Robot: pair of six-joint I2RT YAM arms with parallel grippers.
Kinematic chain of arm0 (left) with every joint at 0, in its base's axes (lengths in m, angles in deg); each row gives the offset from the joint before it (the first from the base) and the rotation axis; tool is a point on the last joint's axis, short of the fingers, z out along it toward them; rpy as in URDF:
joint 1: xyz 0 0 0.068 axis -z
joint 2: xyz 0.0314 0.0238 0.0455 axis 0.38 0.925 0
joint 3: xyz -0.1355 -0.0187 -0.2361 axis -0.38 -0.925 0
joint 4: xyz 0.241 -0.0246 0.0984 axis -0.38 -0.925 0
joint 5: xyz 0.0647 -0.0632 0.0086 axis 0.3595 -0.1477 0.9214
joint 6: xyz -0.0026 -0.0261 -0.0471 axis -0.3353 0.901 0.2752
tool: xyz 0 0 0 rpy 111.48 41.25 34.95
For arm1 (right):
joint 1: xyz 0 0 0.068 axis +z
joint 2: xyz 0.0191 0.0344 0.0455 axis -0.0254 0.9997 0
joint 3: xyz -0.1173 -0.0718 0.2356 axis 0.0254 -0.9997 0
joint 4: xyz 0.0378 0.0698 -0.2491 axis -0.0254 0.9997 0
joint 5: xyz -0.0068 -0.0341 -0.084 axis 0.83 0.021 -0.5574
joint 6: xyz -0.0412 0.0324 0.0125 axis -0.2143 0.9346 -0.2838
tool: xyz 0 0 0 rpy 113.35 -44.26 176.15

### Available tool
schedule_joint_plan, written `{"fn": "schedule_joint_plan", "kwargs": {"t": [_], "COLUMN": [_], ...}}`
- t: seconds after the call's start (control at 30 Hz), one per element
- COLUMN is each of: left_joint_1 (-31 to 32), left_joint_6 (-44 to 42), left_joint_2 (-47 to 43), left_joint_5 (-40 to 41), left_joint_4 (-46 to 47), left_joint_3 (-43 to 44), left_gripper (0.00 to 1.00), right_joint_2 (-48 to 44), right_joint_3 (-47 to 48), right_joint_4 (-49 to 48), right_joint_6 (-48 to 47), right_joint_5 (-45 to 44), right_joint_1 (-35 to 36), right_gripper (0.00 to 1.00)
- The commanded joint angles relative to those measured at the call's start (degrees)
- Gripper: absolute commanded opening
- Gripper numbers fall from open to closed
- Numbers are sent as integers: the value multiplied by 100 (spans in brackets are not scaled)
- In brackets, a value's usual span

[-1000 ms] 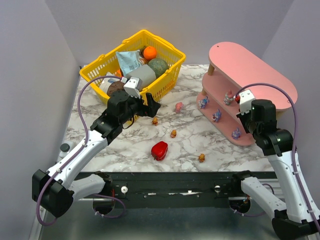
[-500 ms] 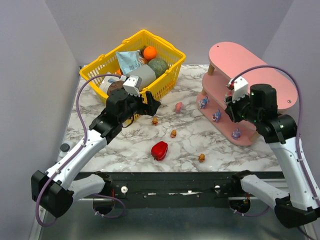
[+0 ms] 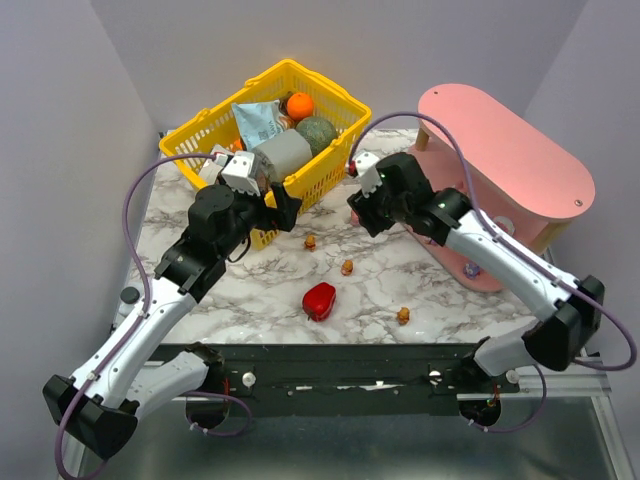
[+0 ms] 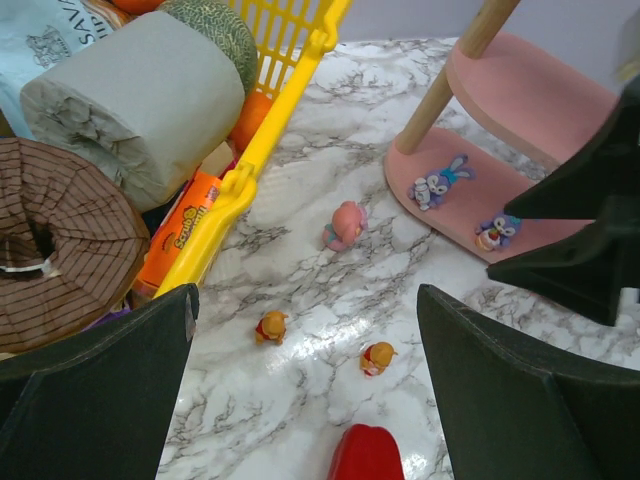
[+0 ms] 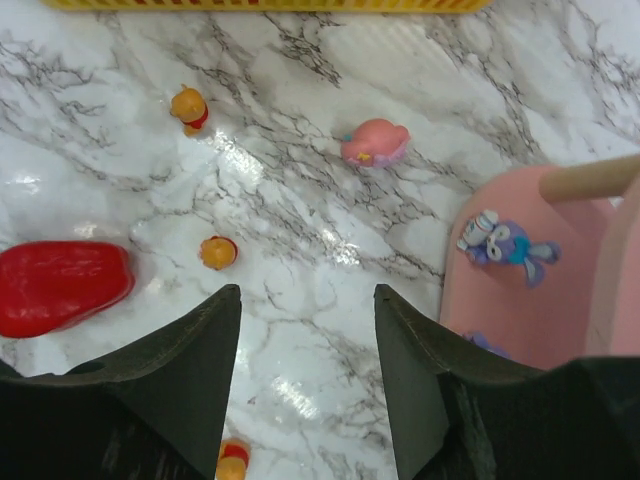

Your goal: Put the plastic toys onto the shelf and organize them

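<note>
the left arm (image 3: 150, 320) and the right arm (image 3: 510, 255) are alike: slim white link shells joined by chunky black joint housings. a thin purple cable (image 3: 124, 215) runs in a loose loop beside each arm, from its lower part to the wrist. a small white camera block (image 3: 240, 172) sits on each black wrist body. the jaws are matte black, thick and wedge-shaped. both bases sit on a black rail (image 3: 340, 365) with small pale round fittings.
</note>
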Motion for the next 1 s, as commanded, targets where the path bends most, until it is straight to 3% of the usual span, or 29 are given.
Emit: {"fn": "schedule_joint_plan", "kwargs": {"t": [0.0, 0.2, 0.4, 0.97], "left_joint_1": [-44, -53, -62, -62], "left_joint_6": [-162, -180, -206, -110], "left_joint_2": [-128, -172, -198, -93], "left_joint_5": [305, 252, 112, 6], "left_joint_4": [-286, -383, -488, -594], "left_joint_3": [165, 244, 218, 244], "left_gripper": [99, 99, 99, 99], "right_joint_2": [564, 1179, 2084, 3175], "right_joint_3": [84, -506, -295, -190], "right_joint_4": [-455, -1501, -2099, -3092], "right_joint_6": [-1203, -2910, -3500, -3528], "right_joint_5": [-339, 238, 794, 627], "right_joint_1": [38, -120, -331, -665], "right_gripper": [64, 65, 66, 68]}}
